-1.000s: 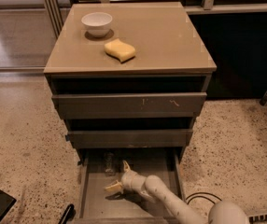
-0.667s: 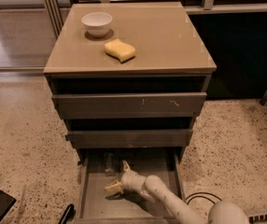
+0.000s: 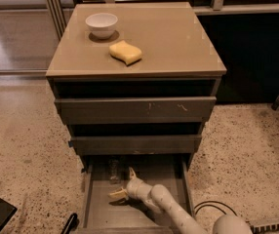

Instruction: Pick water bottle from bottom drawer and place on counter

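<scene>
The water bottle point(image 3: 113, 168) stands, apparently upright, at the back left of the bottom drawer point(image 3: 105, 216), its top close under the front of the middle drawer point(image 3: 134, 144); it is clear and faint against the grey floor, so its cap is hard to make out. The gripper point(image 3: 120, 182) is inside the same drawer, nearer its middle and just in front of the bottle; its fingers point(image 3: 116, 194) are spread apart with nothing between them, one pointing to the drawer's back and one to its left wall. The pale arm point(image 3: 173, 211) runs in over the drawer's front right corner.

The step in hand, as I judge it, is the reach. To do it well the open jaws should slide toward the drawer's back left until the bottle's body sits squarely between them; closing too soon would only nudge it over or pin it into the corner. A grip on the middle of the body looks safest, since thin plastic gives and rolls. The lift cannot go straight up (the middle drawer overhangs the back of the bottom drawer); the bottle should first come toward the drawer's front, then rise.

High above the bottom drawer the counter point(image 3: 178, 43) has bare surface on its right half; the white bowl point(image 3: 101, 24) and yellow sponge point(image 3: 125, 52) hold the left.
</scene>
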Controlling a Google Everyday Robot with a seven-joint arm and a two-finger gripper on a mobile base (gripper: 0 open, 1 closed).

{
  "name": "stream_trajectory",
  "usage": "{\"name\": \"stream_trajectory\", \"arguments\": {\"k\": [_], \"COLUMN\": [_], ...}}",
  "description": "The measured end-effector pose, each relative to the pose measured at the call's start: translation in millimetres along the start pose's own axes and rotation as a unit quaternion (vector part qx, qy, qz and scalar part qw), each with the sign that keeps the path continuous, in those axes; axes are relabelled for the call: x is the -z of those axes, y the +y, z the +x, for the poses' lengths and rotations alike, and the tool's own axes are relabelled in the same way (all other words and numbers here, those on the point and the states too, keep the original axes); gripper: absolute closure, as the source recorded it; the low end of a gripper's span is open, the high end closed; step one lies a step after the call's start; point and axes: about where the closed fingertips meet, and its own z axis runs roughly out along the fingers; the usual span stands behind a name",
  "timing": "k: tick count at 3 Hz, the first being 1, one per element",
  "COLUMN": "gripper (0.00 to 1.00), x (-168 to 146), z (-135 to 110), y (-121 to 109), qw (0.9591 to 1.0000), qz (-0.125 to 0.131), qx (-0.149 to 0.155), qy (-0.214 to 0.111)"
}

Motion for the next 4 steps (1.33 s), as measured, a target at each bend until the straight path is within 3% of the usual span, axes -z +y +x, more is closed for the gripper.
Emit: {"name": "stream_trajectory", "arguments": {"k": [2,4], "gripper": [0.00,0.00], "x": [-21,-49], "z": [8,-7], "y": [-15,-21], "qw": [0.9996,0.9997], "qz": [0.024,0.018], "qx": [-0.007,0.013], "qy": [-0.015,-0.015]}}
